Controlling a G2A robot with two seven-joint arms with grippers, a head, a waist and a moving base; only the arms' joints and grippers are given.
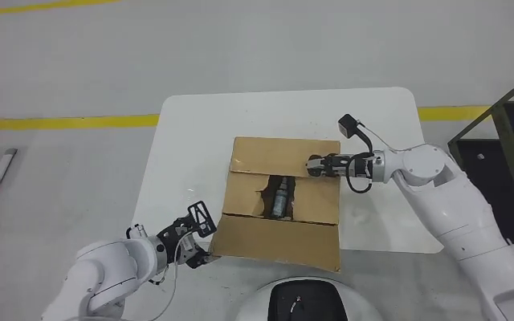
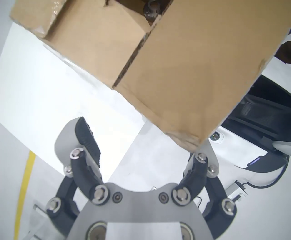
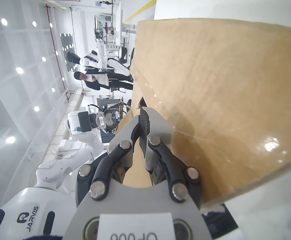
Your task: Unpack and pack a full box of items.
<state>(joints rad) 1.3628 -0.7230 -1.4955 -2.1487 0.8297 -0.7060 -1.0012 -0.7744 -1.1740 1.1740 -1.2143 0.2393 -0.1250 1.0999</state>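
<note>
A brown cardboard box point(image 1: 277, 241) stands in the middle of the white table point(image 1: 201, 136), its top flaps partly folded in. Through the gap between the flaps I see a dark bottle point(image 1: 280, 199) inside, also visible as the bottle point(image 2: 152, 9) in the left wrist view. My right gripper point(image 1: 315, 166) is over the box's right side, shut with nothing between its fingers; its fingertips point(image 3: 145, 120) rest on the far flap. My left gripper point(image 1: 195, 233) stands open beside the box's near left corner point(image 2: 188, 141), with nothing between its fingers point(image 2: 87, 134).
The box takes up the table's centre, with bare white surface to its left, right and far side. A yellow line point(image 1: 72, 122) runs across the grey floor behind the table. A dark metal frame point(image 1: 490, 120) stands at the far right.
</note>
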